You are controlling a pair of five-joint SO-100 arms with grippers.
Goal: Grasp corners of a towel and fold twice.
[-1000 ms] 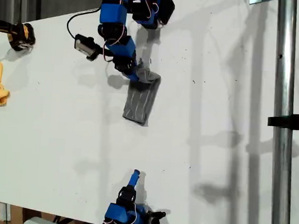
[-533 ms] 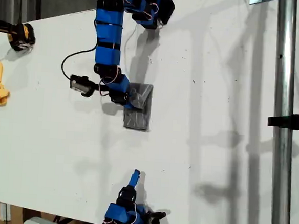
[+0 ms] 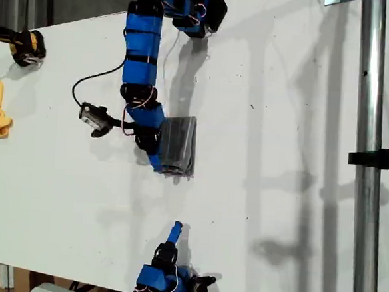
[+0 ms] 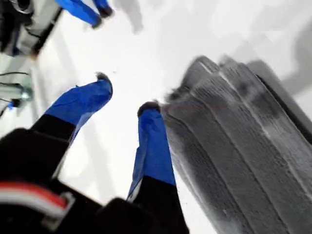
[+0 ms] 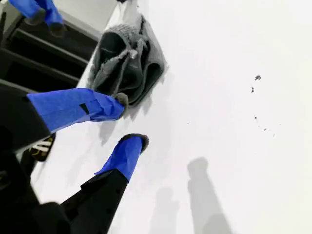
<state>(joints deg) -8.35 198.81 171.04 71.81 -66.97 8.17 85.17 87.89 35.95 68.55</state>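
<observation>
The towel [image 3: 178,147] lies folded into a narrow, layered strip on the white table [image 3: 280,159], a little left of the middle in the exterior view and nearer the far edge. My first gripper [image 4: 126,102] is partly open and empty, one fingertip [image 4: 148,109] right at the strip's edge. My second gripper [image 5: 130,119] rests at the near edge in the exterior view, well apart from the towel, jaws parted on nothing.

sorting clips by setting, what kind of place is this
Likely a robotics lab bench, not a home: a bare white table, two blue arms clamped at its edges, a metal pole, and only a folded towel being worked.
</observation>
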